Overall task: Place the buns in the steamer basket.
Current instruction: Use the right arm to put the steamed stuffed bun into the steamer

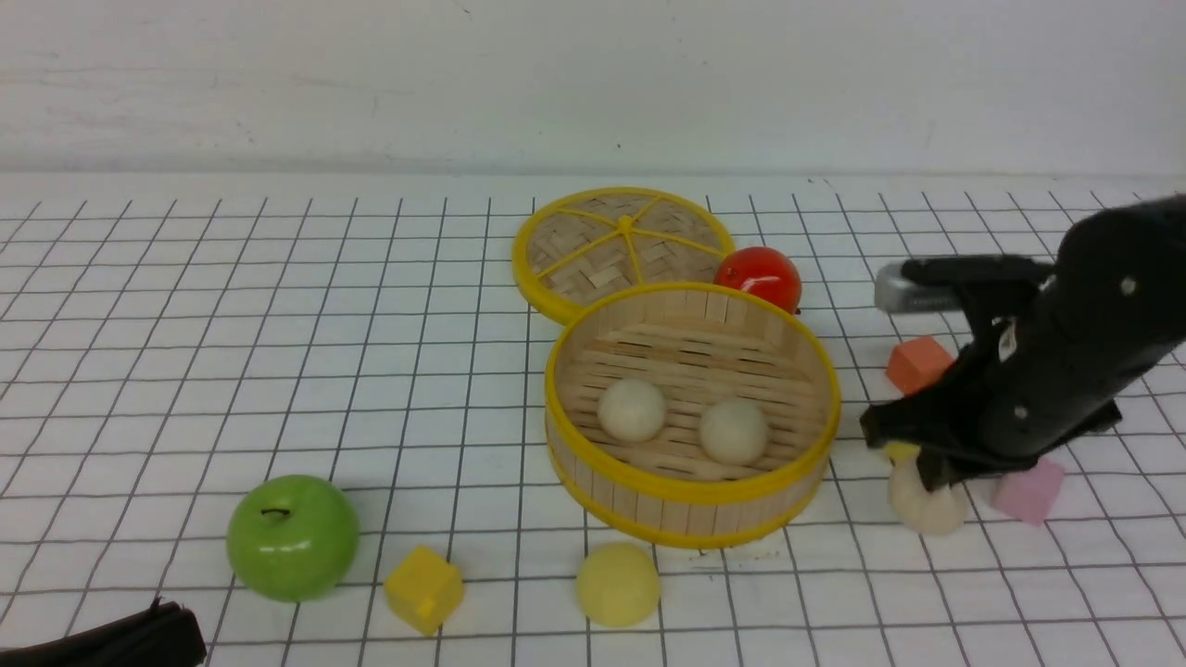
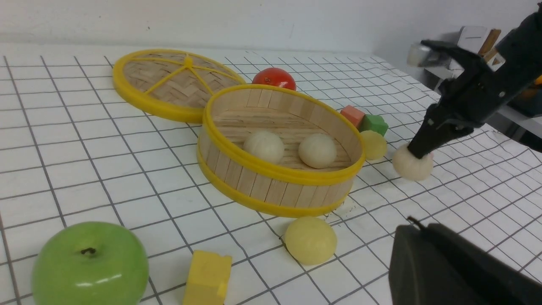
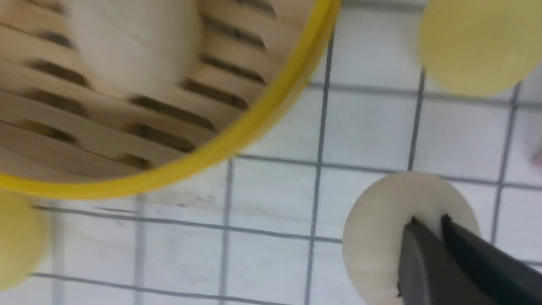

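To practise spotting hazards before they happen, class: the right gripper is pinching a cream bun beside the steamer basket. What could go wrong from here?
1. The right gripper pinches only a small part of the cream bun, so the bun might slip out.
2. The wall of the steamer basket stands in the way; carried low, the bun could strike the rim.

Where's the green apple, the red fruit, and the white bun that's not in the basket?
green apple [image 1: 293, 542], front view, middle of its shiny skin.
red fruit [image 1: 762, 276], front view, middle of its visible side.
loose cream bun [image 1: 927, 512], front view, its lower rounded part.
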{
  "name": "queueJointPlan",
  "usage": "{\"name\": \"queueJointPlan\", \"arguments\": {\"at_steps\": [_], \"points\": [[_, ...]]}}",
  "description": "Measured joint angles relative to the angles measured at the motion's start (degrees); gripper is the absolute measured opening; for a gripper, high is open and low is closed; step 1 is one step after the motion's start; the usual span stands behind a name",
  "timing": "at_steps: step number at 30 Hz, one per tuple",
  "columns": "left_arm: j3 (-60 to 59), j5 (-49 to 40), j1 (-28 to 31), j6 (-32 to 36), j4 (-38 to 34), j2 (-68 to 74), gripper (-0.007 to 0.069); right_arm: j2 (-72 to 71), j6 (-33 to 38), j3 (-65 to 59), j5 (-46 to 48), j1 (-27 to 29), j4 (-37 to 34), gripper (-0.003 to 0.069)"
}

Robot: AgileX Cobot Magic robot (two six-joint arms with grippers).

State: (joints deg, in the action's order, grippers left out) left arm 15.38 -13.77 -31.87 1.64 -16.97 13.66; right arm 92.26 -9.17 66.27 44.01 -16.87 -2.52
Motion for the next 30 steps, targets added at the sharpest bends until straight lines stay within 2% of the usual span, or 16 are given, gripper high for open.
{"name": "queueJointPlan", "arguments": {"at_steps": [7, 15, 18, 22, 25, 30], "points": [[0.0, 0.0, 0.0, 0.0, 0.0, 0.0, 0.0018, -0.1, 2.8, 11.2, -1.7, -4.8, -2.3, 0.0009], [0.0, 0.0, 0.0, 0.0, 0.0, 0.0, 0.002, 14.6, 3.0, 18.2, -8.4, -5.4, 0.8, 0.0024], [0.0, 0.0, 0.0, 0.0, 0.0, 0.0, 0.002, 20.6, 3.0, 20.0, -11.5, -5.4, 2.5, 0.0059], [0.0, 0.0, 0.0, 0.0, 0.0, 0.0, 0.002, 23.3, 3.0, 20.9, -12.4, -5.4, 3.2, 0.0138], [0.0, 0.0, 0.0, 0.0, 0.0, 0.0, 0.002, 23.6, 3.0, 21.6, -12.5, -5.4, 3.3, 0.0285], [0.0, 0.0, 0.0, 0.0, 0.0, 0.0, 0.002, 19.7, 2.9, 21.8, -7.5, -5.4, 3.0, 0.0435]]}}
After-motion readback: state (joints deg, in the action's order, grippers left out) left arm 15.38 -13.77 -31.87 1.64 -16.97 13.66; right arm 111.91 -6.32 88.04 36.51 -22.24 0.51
